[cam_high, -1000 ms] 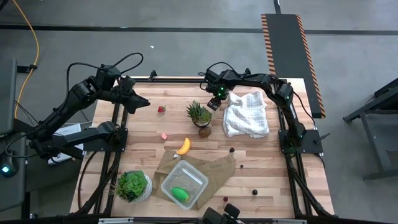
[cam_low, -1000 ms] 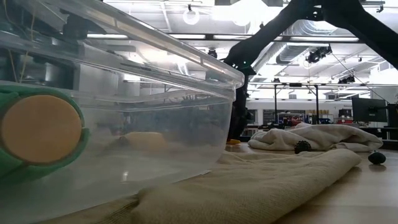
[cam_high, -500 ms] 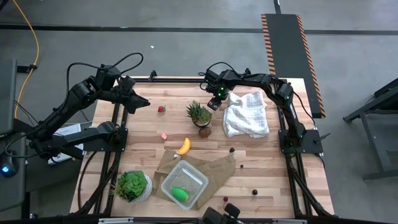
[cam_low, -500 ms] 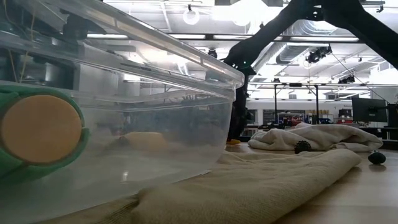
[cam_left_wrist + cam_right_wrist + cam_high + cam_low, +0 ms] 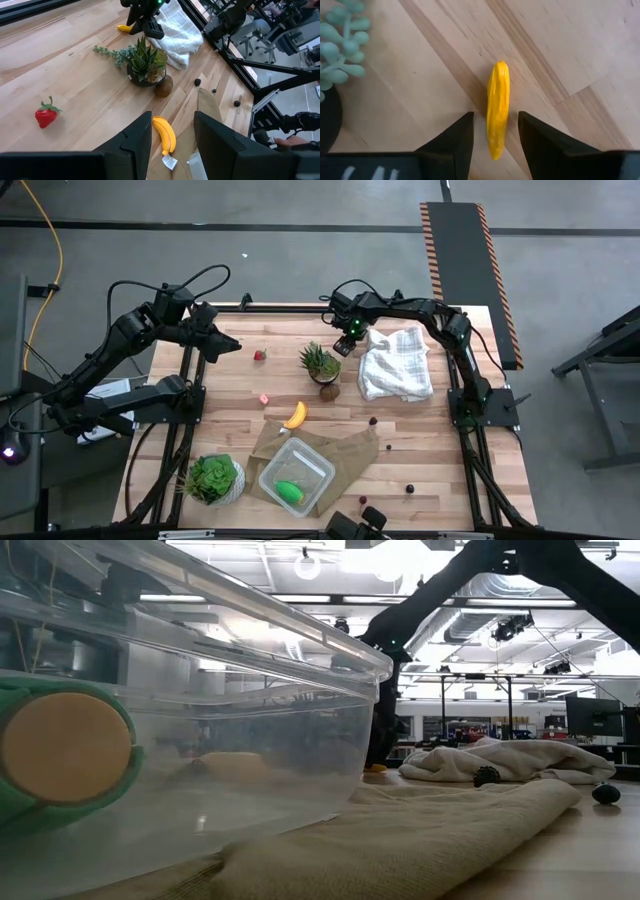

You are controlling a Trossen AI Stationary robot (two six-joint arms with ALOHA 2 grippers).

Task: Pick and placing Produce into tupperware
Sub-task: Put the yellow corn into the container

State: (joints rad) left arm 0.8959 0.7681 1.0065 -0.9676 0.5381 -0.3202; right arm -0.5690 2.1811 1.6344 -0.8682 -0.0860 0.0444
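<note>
We judge the pick step is in hand: right end effector (image 5: pixel 495 132) hangs over the yellow-orange piece (image 5: pixel 497 107) on the table (image 5: pixel 420 435), fingers open astride it, holding nothing. Next: close. Tupperware (image 5: pixel 297 475) holds a green oval (image 5: pixel 289 491). Left end effector (image 5: pixel 172 135) waits open.

Even, bright overhead light falls on the table (image 5: pixel 420 460) in the high view, with only soft, short shadows. In the low view the ceiling lamps (image 5: pixel 395 555) blow out to white glare, and the near wall of the tupperware (image 5: pixel 250 730) is blurred and streaked with reflections, so what lies behind it is perhaps distorted. Both wrist views are sharp and evenly lit
</note>
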